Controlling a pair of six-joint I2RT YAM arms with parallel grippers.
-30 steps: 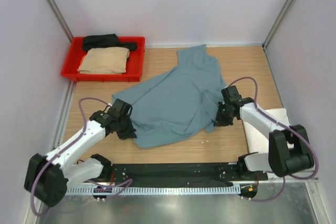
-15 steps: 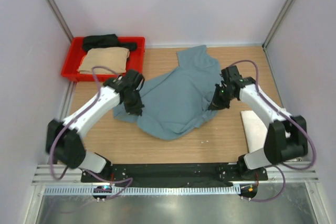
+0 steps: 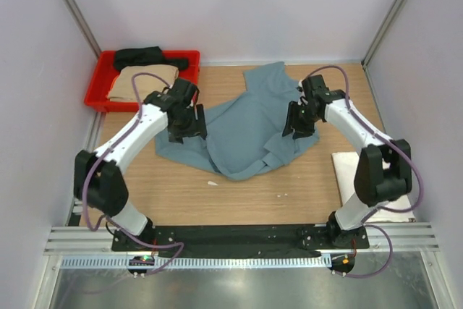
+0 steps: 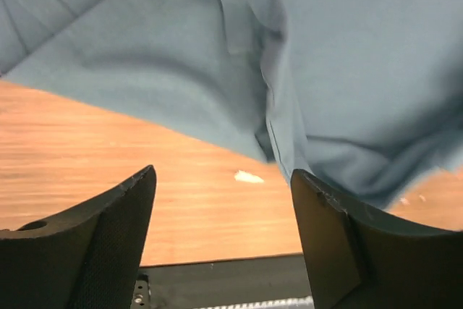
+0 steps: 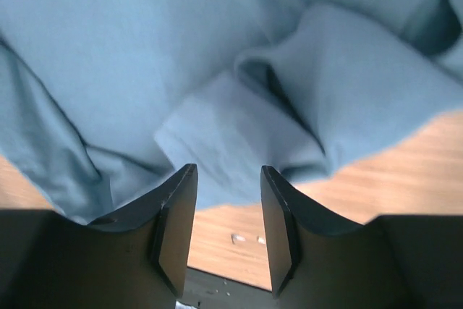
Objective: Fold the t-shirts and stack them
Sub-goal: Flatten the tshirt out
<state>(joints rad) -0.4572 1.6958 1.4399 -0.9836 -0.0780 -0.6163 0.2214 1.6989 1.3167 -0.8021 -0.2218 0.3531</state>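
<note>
cloth of the teal-blue t-shirt lies bunched on the table directly under and ahead of both grippers, the left gripper wide open and empty, the right gripper part open and empty, each arm equally near its own side edge.

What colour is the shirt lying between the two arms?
Plain dusty teal-blue; the t-shirt shows best in the top external view.

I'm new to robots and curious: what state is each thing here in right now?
Teal t-shirt: rumpled, partly folded over, on table.
Tan t-shirt: folded, in red tray.
Black t-shirt: bunched, at tray's back.
White t-shirt: folded, on table.
Left hand: open, empty.
Right hand: open, empty.
</note>
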